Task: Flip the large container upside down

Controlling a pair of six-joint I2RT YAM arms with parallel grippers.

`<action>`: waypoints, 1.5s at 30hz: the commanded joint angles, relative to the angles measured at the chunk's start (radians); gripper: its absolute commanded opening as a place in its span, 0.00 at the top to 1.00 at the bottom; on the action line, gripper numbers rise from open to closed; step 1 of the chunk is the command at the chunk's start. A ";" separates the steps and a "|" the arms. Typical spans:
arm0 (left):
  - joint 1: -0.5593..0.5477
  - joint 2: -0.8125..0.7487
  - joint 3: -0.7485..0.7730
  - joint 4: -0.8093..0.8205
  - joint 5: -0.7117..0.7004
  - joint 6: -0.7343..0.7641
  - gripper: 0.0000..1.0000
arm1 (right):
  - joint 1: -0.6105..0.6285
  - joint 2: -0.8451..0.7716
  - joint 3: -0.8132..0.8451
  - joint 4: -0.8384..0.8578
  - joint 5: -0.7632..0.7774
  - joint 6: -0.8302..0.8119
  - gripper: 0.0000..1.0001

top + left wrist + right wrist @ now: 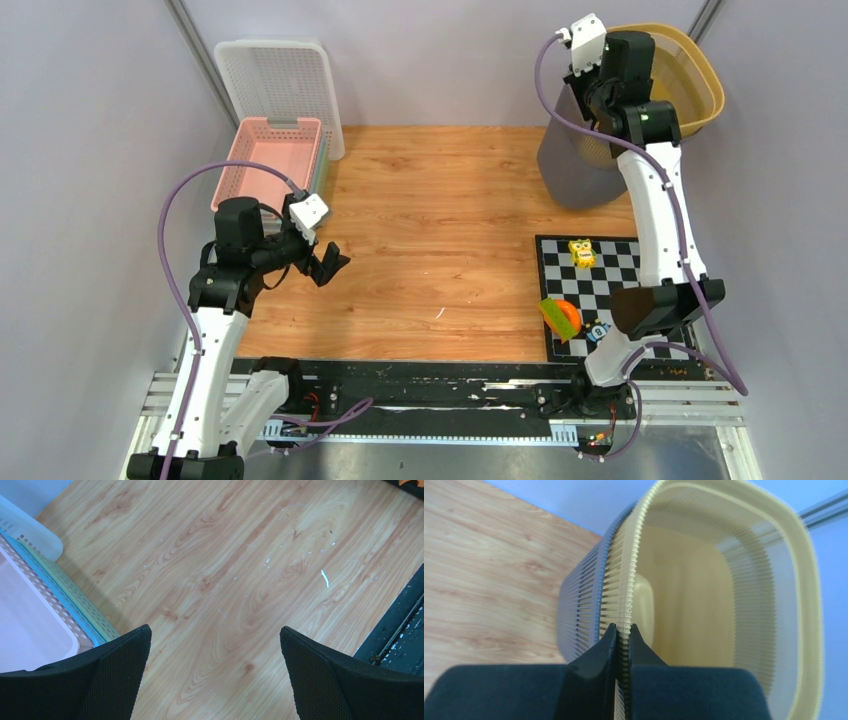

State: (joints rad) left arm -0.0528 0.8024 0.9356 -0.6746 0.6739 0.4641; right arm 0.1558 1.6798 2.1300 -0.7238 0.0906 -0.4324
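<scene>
Right gripper (622,630) fills the bottom of its wrist view. Its black fingers (596,652) are pinched almost together on the ribbed yellow rim (626,580) of the large container (690,85). The grip is on the thin wall only, at one spot on the rim.

A grey shell (579,610) sits just outside the yellow wall. Cannot tell if it is a second bin nested around it, nor if it is inside the pinch.

Location: the container is in the far right corner of the table (440,220), near the walls. It looks tipped, mouth up and leaning toward that corner. Cannot tell how much of the base touches the wood.

Left gripper (215,630): jaws spread wide, holding nothing. It hovers over bare wood just beside the pink basket (30,645), well apart from the container.

Judgement: the step in hand is the roll-over about the held edge.
- Swing the mouth toward the open middle of the table, not into the walls.
- Go slowly, since a one-edge pinch on ribbed plastic may slip or flex.
- Stay off the checkered mat (600,290) and its toys.
- If the grey shell is loose it may slide off mid-turn.
- Let go only once the rim lies flat on the wood.
</scene>
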 commanded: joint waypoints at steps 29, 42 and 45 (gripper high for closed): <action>0.000 -0.009 -0.008 0.015 0.010 0.006 0.00 | 0.064 -0.088 0.090 0.363 0.244 -0.257 0.98; 0.000 -0.006 -0.006 0.014 0.008 0.004 0.00 | 0.203 -0.208 0.188 0.353 0.225 -0.309 0.98; 0.001 -0.005 -0.007 0.015 0.007 0.004 0.00 | 0.218 -0.236 0.224 0.301 0.190 -0.275 0.98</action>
State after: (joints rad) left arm -0.0528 0.8021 0.9356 -0.6746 0.6731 0.4641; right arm 0.3477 1.5242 2.2688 -0.4957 0.2840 -0.6628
